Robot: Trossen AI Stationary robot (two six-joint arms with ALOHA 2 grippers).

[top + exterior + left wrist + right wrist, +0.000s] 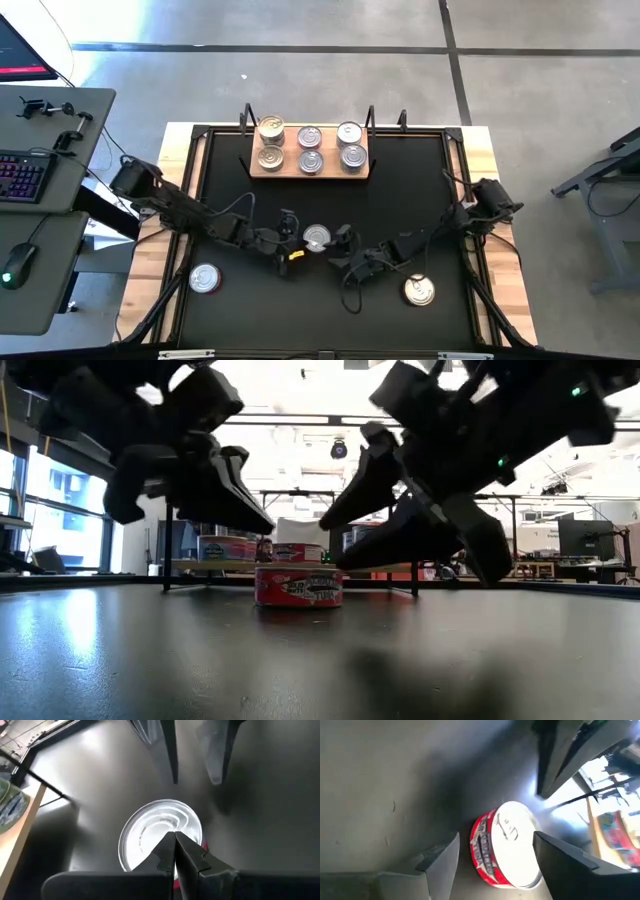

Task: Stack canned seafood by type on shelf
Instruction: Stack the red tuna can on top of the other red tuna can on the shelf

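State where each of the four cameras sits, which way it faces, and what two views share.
High: overhead, facing down; both arms, wooden shelf.
Low: mat level, facing the room; both grippers above the red tin.
Left wrist: past the shut left gripper at that tin.
Right wrist: open right gripper flanking it.
All share the tin.

Bright ceiling lights and windows backlight the low view, turning both arms into blurred silhouettes. Glare streaks the black mat point(90, 750) beyond the left end effector point(174, 851). The right end effector's point(495, 855) near fingers point(440, 860) are soft, out of focus.
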